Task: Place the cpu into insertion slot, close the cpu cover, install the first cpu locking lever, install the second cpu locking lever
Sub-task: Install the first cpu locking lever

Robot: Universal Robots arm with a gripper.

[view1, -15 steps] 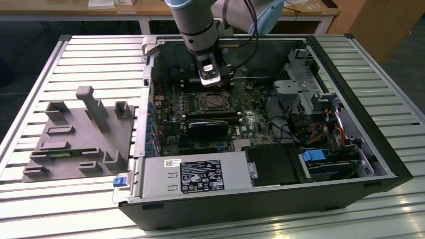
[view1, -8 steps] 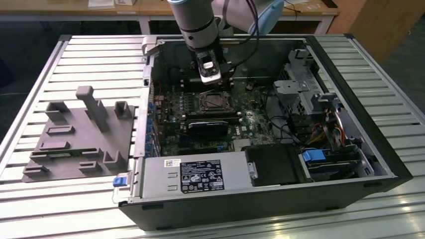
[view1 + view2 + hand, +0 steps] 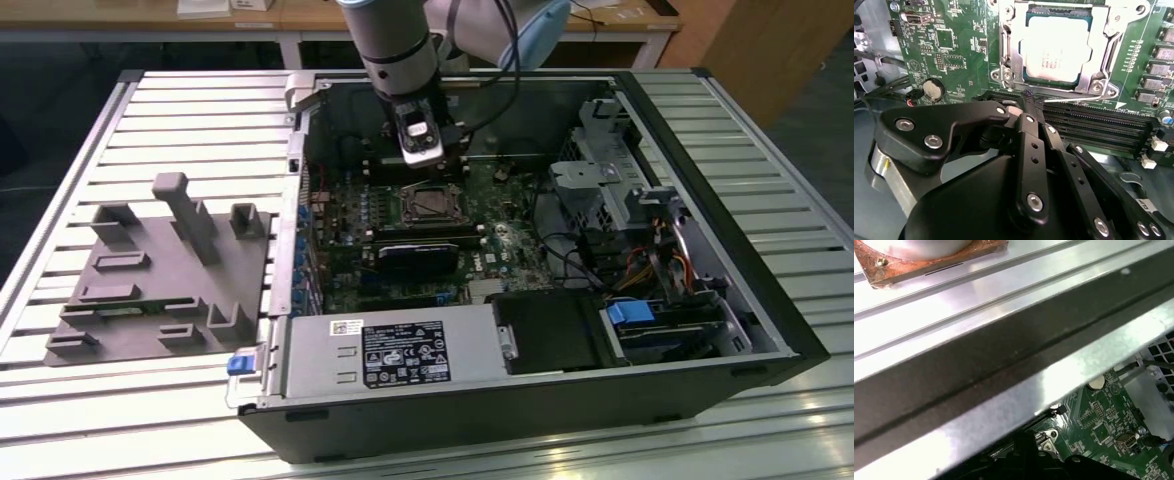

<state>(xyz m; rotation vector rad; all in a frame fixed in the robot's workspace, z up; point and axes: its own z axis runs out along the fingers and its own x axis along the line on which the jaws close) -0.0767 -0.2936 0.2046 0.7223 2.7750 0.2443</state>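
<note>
The cpu (image 3: 1056, 47) lies flat in the insertion slot (image 3: 430, 203), its silver top showing through the window of the cpu cover (image 3: 1010, 55), which is folded down over it. A thin metal locking lever (image 3: 1079, 98) runs along the socket's edge nearest the memory slots. My gripper (image 3: 1029, 102) is shut, and its tips meet the free end of that lever; whether they clasp it is unclear. In the exterior view the gripper (image 3: 424, 172) hangs inside the open computer case, just above the socket.
Black memory slots (image 3: 1094, 130) sit right beside the socket, and a coin battery (image 3: 933, 89) lies on the board. A black block (image 3: 416, 258), the power supply (image 3: 387, 355) and the drive cage (image 3: 627, 200) crowd the case. A grey fixture (image 3: 160, 270) lies on the exterior view's left.
</note>
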